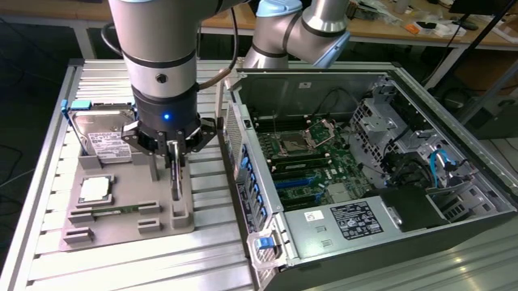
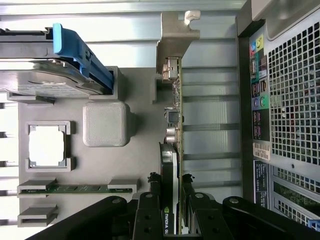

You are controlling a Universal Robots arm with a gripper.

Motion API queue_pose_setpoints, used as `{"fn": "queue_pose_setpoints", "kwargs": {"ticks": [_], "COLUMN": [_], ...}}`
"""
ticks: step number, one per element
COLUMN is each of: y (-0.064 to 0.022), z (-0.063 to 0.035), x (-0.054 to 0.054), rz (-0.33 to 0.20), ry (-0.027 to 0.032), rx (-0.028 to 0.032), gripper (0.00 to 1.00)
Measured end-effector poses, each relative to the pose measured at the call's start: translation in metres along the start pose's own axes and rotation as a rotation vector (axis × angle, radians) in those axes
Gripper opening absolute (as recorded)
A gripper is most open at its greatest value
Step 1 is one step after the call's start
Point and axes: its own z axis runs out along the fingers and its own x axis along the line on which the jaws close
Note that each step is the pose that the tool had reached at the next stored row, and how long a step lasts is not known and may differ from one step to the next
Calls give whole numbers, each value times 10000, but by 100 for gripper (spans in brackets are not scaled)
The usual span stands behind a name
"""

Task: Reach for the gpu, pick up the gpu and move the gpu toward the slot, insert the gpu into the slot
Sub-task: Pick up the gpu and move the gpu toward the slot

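Observation:
The gpu [image 1: 176,182] hangs on edge from my gripper above a grey fixture [image 1: 121,225], its lower end clear of a holder post. In the wrist view the gpu [image 2: 173,125] runs as a thin blade, with its silvery bracket [image 2: 175,35] at the far end. My gripper [image 1: 174,159] is straight above it. My gripper [image 2: 171,200] has one finger on each side of the card's near end, pressed against it. The slot [image 1: 298,180] is a long narrow blue strip on the green motherboard inside the open computer case, to the exterior view's right of the gripper.
On the fixture [image 2: 140,165] are a silver hard drive [image 1: 105,142] with blue handle, a square processor [image 1: 96,188] and a green memory stick [image 1: 117,210]. The case's perforated wall [image 2: 290,100] stands close beside the card. A power supply [image 1: 348,219] fills the case's near end.

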Motion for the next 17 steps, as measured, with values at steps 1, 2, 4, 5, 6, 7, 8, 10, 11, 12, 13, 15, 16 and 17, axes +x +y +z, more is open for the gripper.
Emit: {"fn": "queue_pose_setpoints", "kwargs": {"ticks": [1,2,4,5,6,7,8,10,11,12,13,15,16,17], "y": [1,1,3,4,5,8,9,12,13,15,17,21,26,28], "z": [-2,-6,-24,-35,-45,-58,-68,-91,-103,-117,-130,-168,-203,-229], "x": [0,0,0,0,-1,-1,-2,-2,-2,-2,-3,-3,-4,-5], "rz": [0,-1,-4,-5,-6,-7,-8,-9,-9,-9,-10,-10,-10,-10], "ry": [3,7,13,15,15,15,16,18,18,20,20,23,23,25], "rx": [51,112,231,276,313,361,393,449,473,491,502,520,532,540], "gripper": [27,27,27,27,27,27,27,27,27,27,27,27,27,27]}}
